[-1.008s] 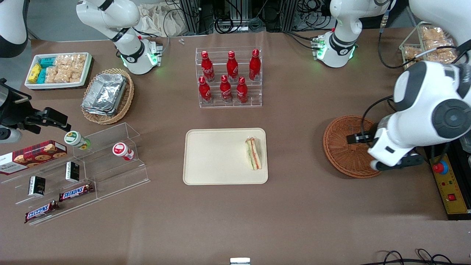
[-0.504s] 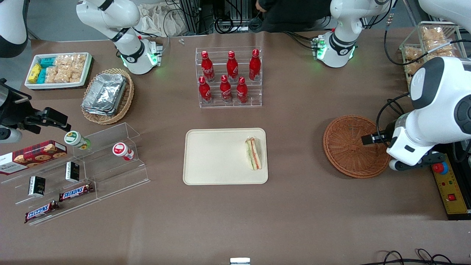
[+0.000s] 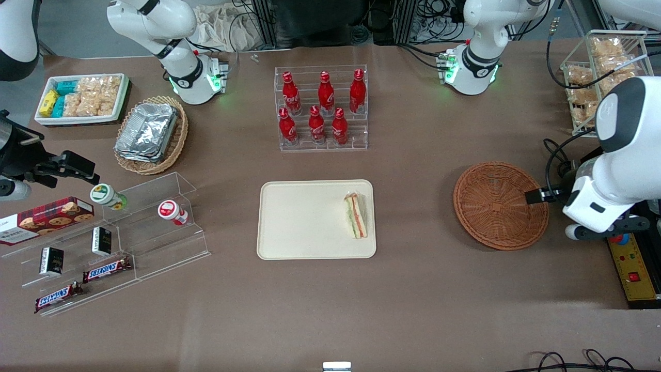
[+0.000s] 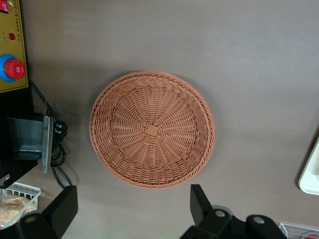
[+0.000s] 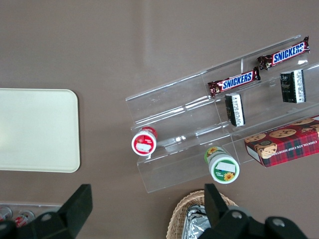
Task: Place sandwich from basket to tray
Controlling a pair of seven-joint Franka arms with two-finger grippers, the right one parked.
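Note:
The sandwich (image 3: 356,216), a white wedge with orange and green layers, lies on the cream tray (image 3: 304,219), near the tray's edge that faces the basket. The reddish-brown wicker basket (image 3: 496,204) (image 4: 152,129) stands on the table with nothing in it. My gripper (image 3: 537,196) (image 4: 130,211) hovers above the basket's rim on the working arm's side. Its black fingers (image 4: 199,201) are spread wide and open, with nothing between them. A corner of the tray (image 4: 311,174) shows in the left wrist view.
A clear rack of red cola bottles (image 3: 323,108) stands farther from the front camera than the tray. A yellow control box with a red button (image 3: 632,258) (image 4: 12,67) lies beside the basket. Snack shelves (image 3: 103,243) and a foil-filled tan basket (image 3: 150,134) sit toward the parked arm's end.
My arm has drawn back from over the basket toward the working arm's end of the table, uncovering most of the basket. The sandwich and tray have not moved.

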